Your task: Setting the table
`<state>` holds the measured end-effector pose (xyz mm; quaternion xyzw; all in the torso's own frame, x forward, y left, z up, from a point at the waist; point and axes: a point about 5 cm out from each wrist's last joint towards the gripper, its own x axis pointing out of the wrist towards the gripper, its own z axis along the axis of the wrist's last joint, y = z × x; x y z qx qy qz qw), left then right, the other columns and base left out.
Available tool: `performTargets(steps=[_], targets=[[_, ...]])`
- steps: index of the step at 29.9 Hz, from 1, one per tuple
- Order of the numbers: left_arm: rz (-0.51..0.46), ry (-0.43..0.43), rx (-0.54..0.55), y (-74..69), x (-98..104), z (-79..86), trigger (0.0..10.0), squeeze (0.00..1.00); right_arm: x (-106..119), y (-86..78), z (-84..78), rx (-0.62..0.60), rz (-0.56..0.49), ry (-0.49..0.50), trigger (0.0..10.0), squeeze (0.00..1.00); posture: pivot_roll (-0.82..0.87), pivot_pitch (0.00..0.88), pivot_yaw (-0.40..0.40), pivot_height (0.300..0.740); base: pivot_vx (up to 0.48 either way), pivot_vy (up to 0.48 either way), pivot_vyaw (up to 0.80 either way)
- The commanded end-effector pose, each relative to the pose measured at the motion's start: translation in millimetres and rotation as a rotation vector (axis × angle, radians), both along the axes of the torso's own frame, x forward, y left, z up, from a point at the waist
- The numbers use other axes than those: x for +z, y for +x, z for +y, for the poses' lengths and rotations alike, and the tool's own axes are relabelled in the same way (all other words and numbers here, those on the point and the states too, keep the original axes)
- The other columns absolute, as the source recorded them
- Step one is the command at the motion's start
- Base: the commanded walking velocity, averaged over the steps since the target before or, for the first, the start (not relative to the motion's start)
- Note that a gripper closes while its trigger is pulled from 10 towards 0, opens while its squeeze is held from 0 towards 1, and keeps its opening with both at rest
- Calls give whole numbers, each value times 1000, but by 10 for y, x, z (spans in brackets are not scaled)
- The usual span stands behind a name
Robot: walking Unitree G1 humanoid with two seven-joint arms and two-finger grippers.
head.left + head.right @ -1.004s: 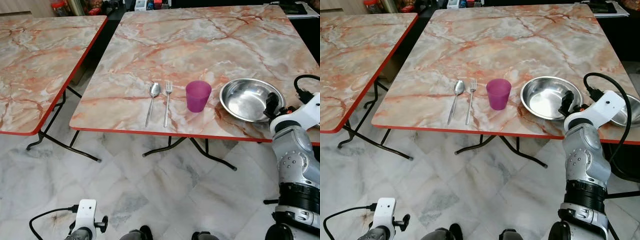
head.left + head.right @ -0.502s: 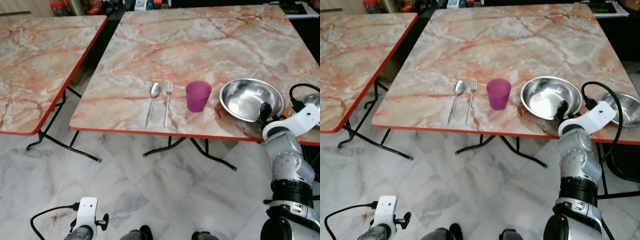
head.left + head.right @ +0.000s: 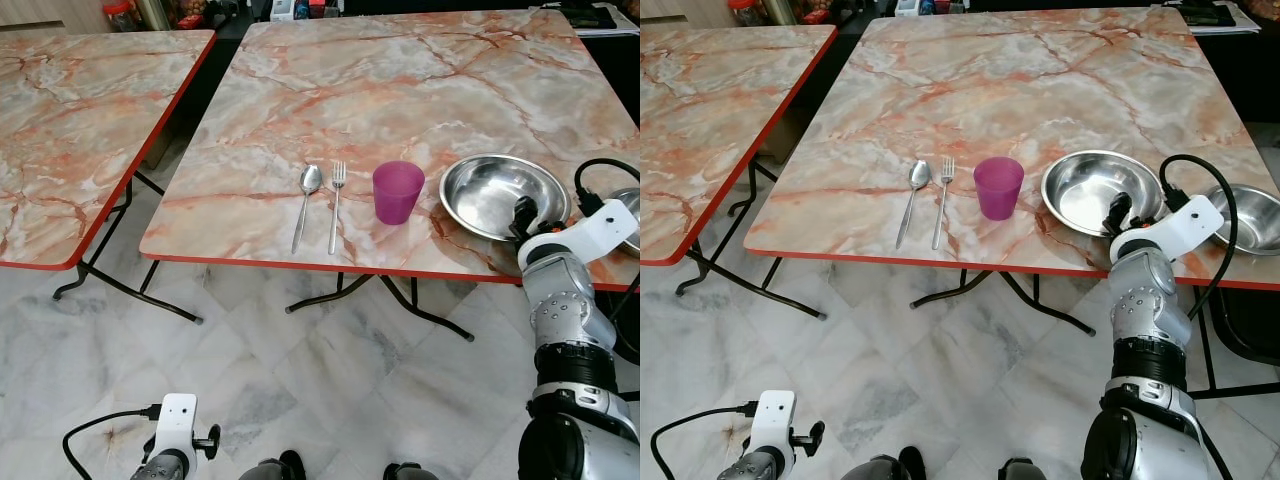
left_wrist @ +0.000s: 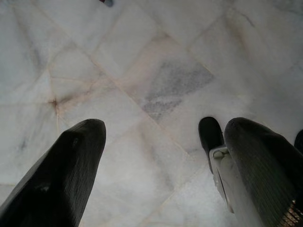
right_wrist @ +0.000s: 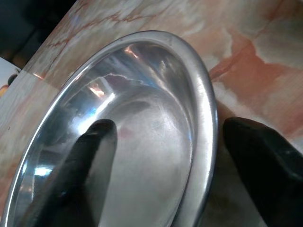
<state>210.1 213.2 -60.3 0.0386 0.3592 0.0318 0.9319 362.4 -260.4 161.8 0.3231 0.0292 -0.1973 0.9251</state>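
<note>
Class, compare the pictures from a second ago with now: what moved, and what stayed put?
The right gripper has lowered at the bowl, now straddling its near rim, fingers open. Bowl, cup, fork and spoon stayed put; the left gripper still hangs idle.

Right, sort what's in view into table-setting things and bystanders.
Table setting:
- round steel bowl, right gripper open astride its rim
- purple plastic cup
- metal spoon
- metal fork
- marble-patterned table with red edge

Bystanders:
- second steel bowl
- neighbouring marble-patterned table
- left gripper, idle over the floor
</note>
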Motion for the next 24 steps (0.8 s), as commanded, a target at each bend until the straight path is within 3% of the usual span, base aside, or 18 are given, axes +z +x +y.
performTargets(steps=[1,24], targets=[[33,4,7,-99,-57,11,10000,0,-2,16,-15,-7,9,7,0,0,-79,181,67,740,0,0,0],[43,-3,4,-110,-72,-18,10000,0,-7,34,-13,-37,10,7,0,0,-78,179,66,740,0,0,0]])
